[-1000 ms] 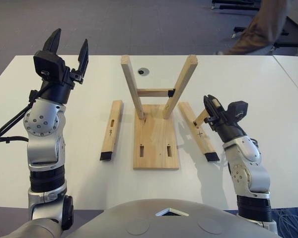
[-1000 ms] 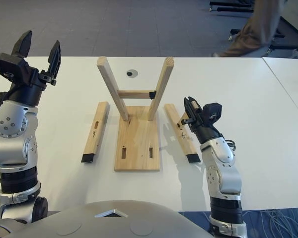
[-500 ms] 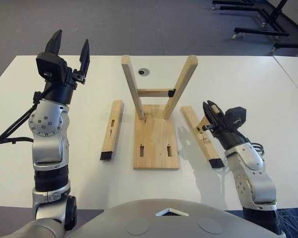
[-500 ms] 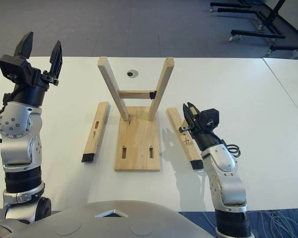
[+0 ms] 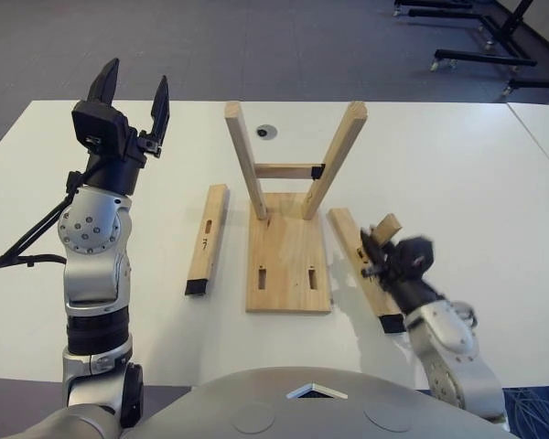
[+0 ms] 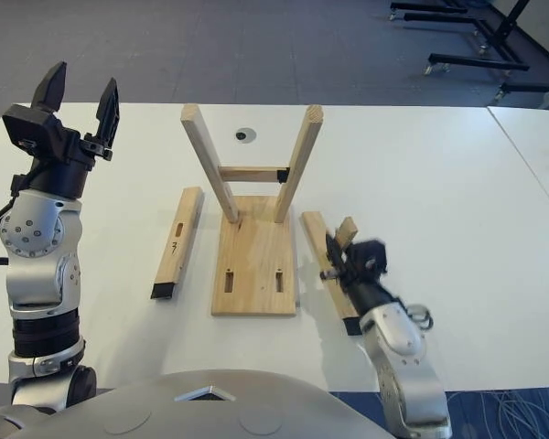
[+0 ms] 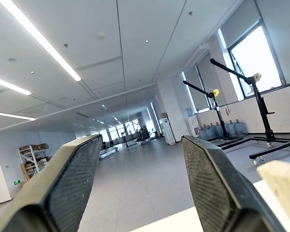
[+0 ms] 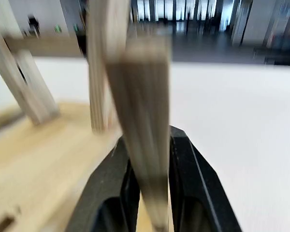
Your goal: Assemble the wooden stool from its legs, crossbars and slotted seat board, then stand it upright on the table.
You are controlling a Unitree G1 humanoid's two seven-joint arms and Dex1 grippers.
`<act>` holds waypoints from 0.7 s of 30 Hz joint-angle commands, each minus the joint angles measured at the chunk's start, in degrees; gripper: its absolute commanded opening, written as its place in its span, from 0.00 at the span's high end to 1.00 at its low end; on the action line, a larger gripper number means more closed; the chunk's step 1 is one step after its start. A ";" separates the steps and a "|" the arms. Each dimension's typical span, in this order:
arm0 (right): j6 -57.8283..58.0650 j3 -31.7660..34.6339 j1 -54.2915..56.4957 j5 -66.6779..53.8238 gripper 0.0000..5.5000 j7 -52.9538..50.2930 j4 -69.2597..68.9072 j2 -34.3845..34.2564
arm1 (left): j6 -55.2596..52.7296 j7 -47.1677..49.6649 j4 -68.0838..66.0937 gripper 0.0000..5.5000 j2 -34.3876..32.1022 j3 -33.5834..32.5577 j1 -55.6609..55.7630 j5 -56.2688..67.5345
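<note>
The slotted seat board (image 5: 288, 265) lies flat at the table's middle. Two legs joined by a crossbar (image 5: 288, 171) stand slanted in its far slots. One loose leg (image 5: 206, 240) lies to the left of the board and another (image 5: 359, 258) to its right. My right gripper (image 5: 373, 259) hovers low over that right leg, shut on a short wooden crossbar (image 8: 144, 116) whose free end (image 5: 385, 227) points up and away. My left gripper (image 5: 133, 87) is raised high over the table's left side, open and holding nothing; its fingers (image 7: 72, 179) spread wide.
A small round hole (image 5: 267, 132) sits in the white table (image 5: 457, 174) behind the standing legs. A second table (image 5: 544, 119) adjoins at the far right. Metal stands (image 5: 467, 55) are on the floor beyond.
My right arm has drawn back toward me and lower, carrying the crossbar along over the right loose leg. The left arm barely shifted. The person at the back has gone.
</note>
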State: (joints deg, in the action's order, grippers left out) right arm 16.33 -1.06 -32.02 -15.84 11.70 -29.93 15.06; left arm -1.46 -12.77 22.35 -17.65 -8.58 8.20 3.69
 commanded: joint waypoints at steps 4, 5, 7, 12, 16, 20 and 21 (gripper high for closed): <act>1.47 1.37 2.98 -1.23 0.59 0.18 -5.01 -0.30 | -0.60 0.18 0.60 0.46 -0.08 -0.05 -0.27 -0.09; 1.61 1.28 3.45 -1.95 0.55 0.48 -5.70 -0.52 | -0.58 0.18 0.55 0.46 -0.18 -0.22 -0.24 -0.05; 4.86 1.27 10.70 -5.52 0.49 0.54 -5.75 -1.45 | -0.43 0.28 0.53 0.46 -0.29 -0.53 -0.38 -0.17; 11.75 9.99 38.34 -19.67 0.42 1.32 3.89 -1.17 | 0.06 0.47 0.05 0.46 -0.29 -1.15 -0.76 -0.58; 13.75 11.92 42.79 -24.22 0.42 -0.12 2.11 -1.66 | 0.28 0.31 -0.57 0.46 -0.40 -1.04 -0.44 -0.57; 13.47 12.60 43.54 -24.89 0.42 -0.98 2.31 -1.85 | 0.62 -0.14 -1.50 0.46 -0.78 -1.06 0.31 -0.44; 13.13 12.84 43.65 -24.77 0.42 -1.18 2.57 -1.95 | 0.71 -0.22 -1.69 0.46 -0.86 -1.07 0.48 -0.40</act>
State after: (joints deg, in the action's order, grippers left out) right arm 29.59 11.09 10.78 -40.63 11.20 -27.55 13.15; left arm -1.04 -12.50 21.52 -17.51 -9.77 7.57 3.54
